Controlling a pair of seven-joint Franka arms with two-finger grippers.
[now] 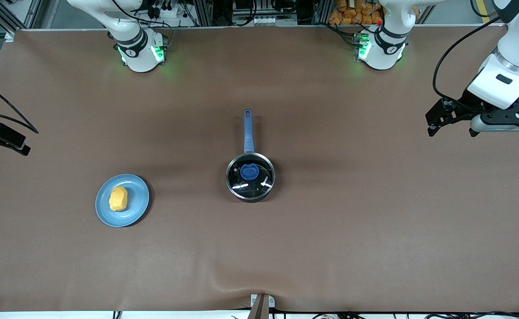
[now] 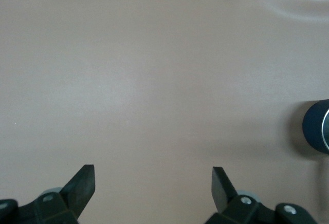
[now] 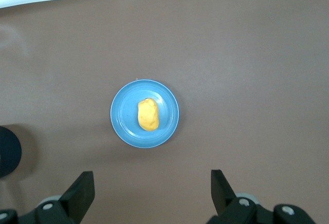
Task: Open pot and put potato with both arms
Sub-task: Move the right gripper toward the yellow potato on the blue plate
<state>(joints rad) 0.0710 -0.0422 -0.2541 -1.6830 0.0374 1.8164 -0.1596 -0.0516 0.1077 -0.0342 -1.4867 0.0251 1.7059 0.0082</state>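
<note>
Lid on pot point(image 1: 250, 177), potato point(image 1: 118, 199) on plate point(image 1: 137, 208); my left tool point(image 2: 153, 187) and right tool point(image 3: 152, 190) hang spread apart over bare worktop point(image 1: 357, 212).

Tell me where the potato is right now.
The potato lies on the blue plate toward the right arm's end of the table, slightly nearer the front camera than the lidded pot.

Potato point(image 1: 118, 199) on plate point(image 1: 137, 208) — toward right arm's end, beside pot point(image 1: 250, 177)

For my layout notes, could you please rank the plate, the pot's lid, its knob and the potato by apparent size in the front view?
1. Plate
2. Lid, slightly smaller than the plate
3. Potato
4. Knob, close to the potato
</note>
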